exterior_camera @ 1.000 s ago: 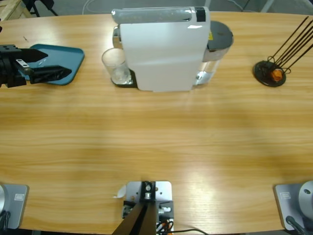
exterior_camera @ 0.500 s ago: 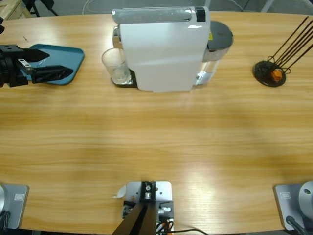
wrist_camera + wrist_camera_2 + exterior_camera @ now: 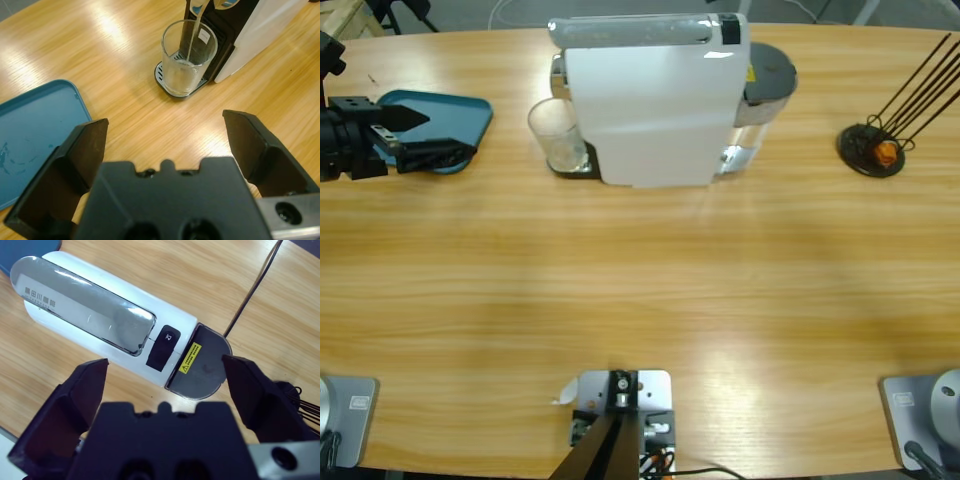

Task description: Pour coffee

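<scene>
Reaching in from the bench's (image 3: 640, 290) left edge, lying low and level: left end effector (image 3: 432, 137), jaws spread wide, holding nothing, over the blue tray (image 3: 460, 110). Further right, well apart from it: clear glass (image 3: 556, 135) on the drip grate against the white machine (image 3: 655, 100), thin pale stream (image 3: 194, 30) falling in, shallow coffee (image 3: 179, 77) at the bottom. Above the machine's top, looking straight down: right end effector (image 3: 165, 385), wide open, empty. Far right: black rod stand (image 3: 880, 140).
</scene>
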